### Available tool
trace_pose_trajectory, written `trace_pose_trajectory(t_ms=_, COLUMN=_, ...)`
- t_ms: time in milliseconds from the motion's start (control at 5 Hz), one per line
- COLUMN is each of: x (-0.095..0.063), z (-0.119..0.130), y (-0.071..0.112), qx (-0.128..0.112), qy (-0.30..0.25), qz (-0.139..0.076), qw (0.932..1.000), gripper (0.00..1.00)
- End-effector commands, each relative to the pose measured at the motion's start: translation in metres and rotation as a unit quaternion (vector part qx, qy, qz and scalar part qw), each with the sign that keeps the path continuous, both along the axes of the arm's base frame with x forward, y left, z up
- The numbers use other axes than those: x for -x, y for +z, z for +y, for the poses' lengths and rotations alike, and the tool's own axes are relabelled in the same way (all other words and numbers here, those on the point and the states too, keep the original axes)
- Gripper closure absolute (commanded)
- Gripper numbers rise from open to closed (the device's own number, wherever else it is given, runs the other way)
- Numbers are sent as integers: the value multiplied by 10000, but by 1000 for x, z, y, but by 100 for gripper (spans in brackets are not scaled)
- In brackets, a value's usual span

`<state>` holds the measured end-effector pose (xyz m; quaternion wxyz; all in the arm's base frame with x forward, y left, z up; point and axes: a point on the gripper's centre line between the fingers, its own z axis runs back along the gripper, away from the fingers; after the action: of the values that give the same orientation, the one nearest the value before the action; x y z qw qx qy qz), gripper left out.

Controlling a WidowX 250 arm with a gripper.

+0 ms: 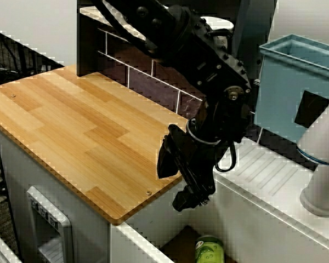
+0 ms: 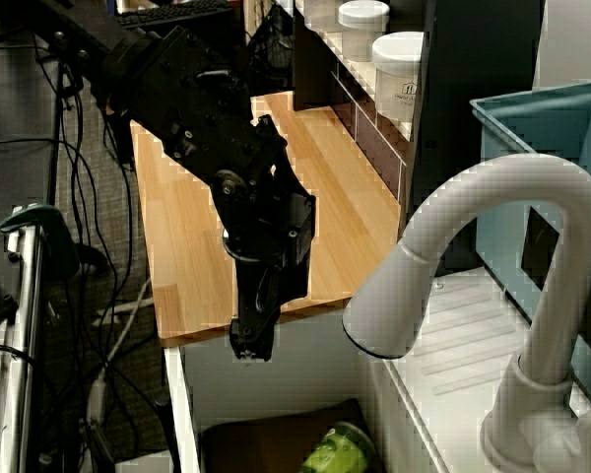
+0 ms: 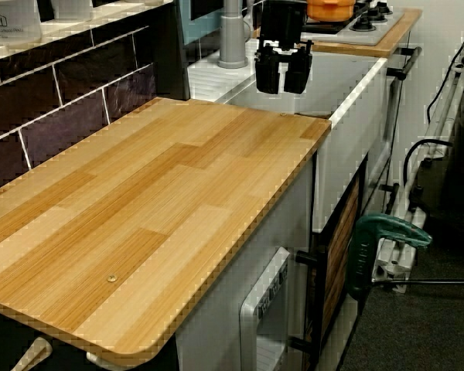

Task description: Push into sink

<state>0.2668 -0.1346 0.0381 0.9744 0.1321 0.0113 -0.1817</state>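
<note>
Green can (image 1: 209,249) already lies on the sink (image 1: 148,246) bottom, while my end effector (image 3: 283,76) hangs above, slightly parted and empty; descending risks striking the counter (image 1: 88,131) edge.

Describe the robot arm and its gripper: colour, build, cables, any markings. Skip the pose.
The arm is matte black throughout, built from chunky, angular segments with exposed screws and round silver joint fasteners. A thin black cable loops loose near the wrist, beside a pale ring. The gripper is also black, with two flat, blocky fingers. No lettering or logos are legible in any view.
</note>
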Motion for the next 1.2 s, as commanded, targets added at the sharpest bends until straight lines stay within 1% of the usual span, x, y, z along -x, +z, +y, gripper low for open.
trace_pose_trajectory(t_ms=0, x=-6, z=-2, y=12, qx=130, qy=19, qz=-198, qw=9997, gripper=0)
trace_pose_trajectory(t_ms=1000, x=-6, z=-2, y=12, qx=130, qy=19, qz=-198, qw=9997, gripper=0)
